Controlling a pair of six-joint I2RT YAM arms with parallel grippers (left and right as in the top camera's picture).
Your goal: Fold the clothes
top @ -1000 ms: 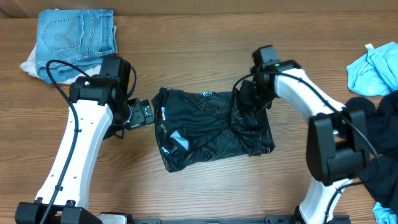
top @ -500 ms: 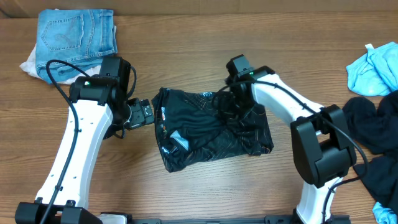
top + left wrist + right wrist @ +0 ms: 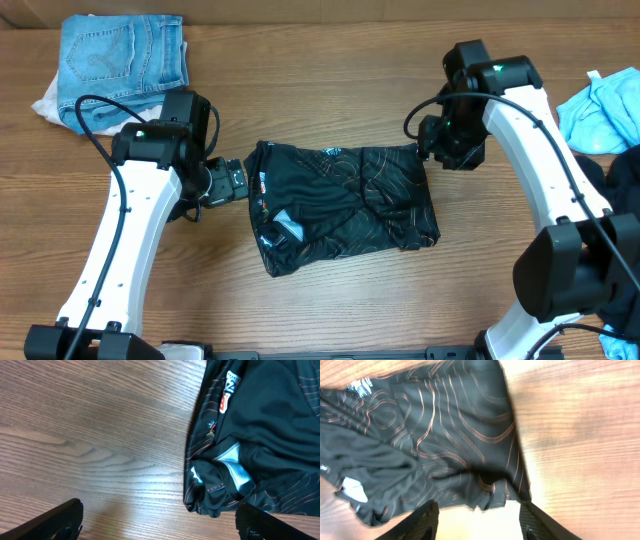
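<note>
In the table's middle: the jersey [image 3: 345,205] lies as a rumpled, roughly rectangular bundle on the wood-grain table [image 3: 330,90].
Jersey fabric: thin, limp black cloth printed with fine coppery contour lines. Soft creases cross its centre and the edges are uneven.
Jersey detail: in the left wrist view, small colourful logos [image 3: 227,392] sit near its edge. A pale, mesh-like lining shows inside a fold at one corner.
Left gripper [image 3: 235,183]: just beside the jersey's left edge. Its dark fingers [image 3: 55,522] are spread wide, with bare wood and the jersey's edge between them.
Right gripper [image 3: 425,152]: at the jersey's upper right corner. In its wrist view the fingers [image 3: 417,522] stand apart and pinch nothing, and the cloth's hem lies just beyond them.
Jeans [image 3: 122,52]: a flat, squared fold of light-blue denim with a stitched back pocket, at the far left corner on a white cloth [image 3: 45,100].
Right edge: a crumpled light-blue garment [image 3: 600,110] and, below it, a dark heap [image 3: 622,190] partly behind the right arm.
</note>
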